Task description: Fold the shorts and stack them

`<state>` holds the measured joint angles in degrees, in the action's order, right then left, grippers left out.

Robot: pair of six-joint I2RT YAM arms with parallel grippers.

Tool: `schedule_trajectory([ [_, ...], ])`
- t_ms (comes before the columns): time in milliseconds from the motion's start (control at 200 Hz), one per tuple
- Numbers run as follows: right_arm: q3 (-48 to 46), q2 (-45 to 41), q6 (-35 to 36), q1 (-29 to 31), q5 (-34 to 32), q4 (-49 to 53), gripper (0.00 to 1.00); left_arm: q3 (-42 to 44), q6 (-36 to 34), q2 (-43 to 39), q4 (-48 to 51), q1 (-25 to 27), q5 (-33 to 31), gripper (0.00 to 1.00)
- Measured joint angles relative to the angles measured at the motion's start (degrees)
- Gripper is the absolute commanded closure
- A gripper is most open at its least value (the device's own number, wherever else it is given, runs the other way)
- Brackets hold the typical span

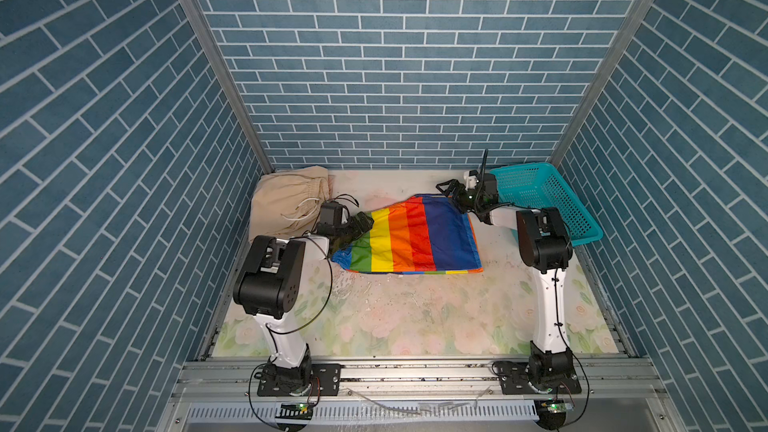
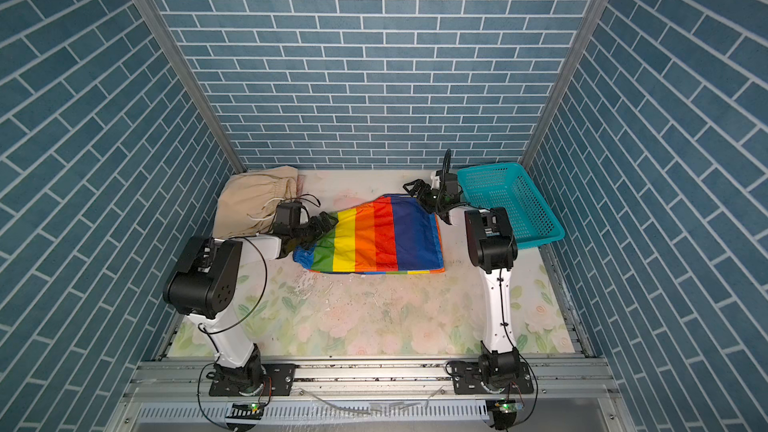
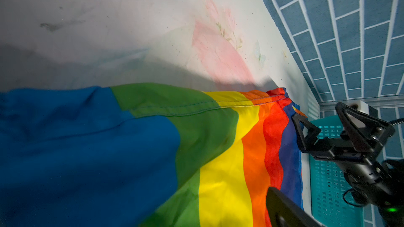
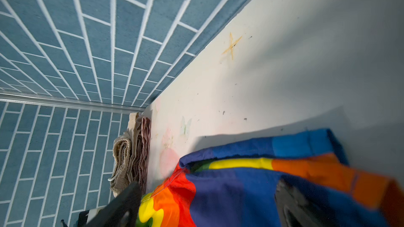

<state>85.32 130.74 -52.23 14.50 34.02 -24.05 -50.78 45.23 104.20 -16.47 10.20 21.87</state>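
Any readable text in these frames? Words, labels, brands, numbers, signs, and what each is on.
None readable.
rainbow-striped shorts, beige shorts, teal basket, brick-pattern walls: no print visible.
Small circuit boards on the front rail: any marking is too small to read.

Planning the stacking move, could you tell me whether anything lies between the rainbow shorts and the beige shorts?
Only the left gripper, which sits at the left edge of the rainbow shorts, beside the beige shorts. Otherwise the table between them is bare.
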Motion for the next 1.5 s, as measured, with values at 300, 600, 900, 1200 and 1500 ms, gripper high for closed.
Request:
schedule_trajectory([
  [300,-18.58,-19.98,-1.92,13.27,-4.0,-9.22,0.02,-2.84,-1.09,-7.04,11.69,0.46,1.25,0.0],
  [600,-34.23,-19.08,-8.52,24.5,-8.26,-20.37,0.01,6.49,5.44,-25.59,7.41,0.83,5.75,0.0],
  [900,-42.29,-19.08,-10.4,24.96,-10.54,-27.47,0.01,19.87,8.17,-23.41,5.88,1.36,6.78,0.0],
  [1200,-50.82,-22.01,-10.32,21.14,-10.8,-34.93,0.02,23.45,5.33,-23.19,2.95,-1.31,8.09,0.0],
  [1500,-57.9,-27.02,-6.01,7.8,-7.98,-35.54,0.02,22.86,1.36,-24.3,5.88,-1.73,9.01,0.0],
])
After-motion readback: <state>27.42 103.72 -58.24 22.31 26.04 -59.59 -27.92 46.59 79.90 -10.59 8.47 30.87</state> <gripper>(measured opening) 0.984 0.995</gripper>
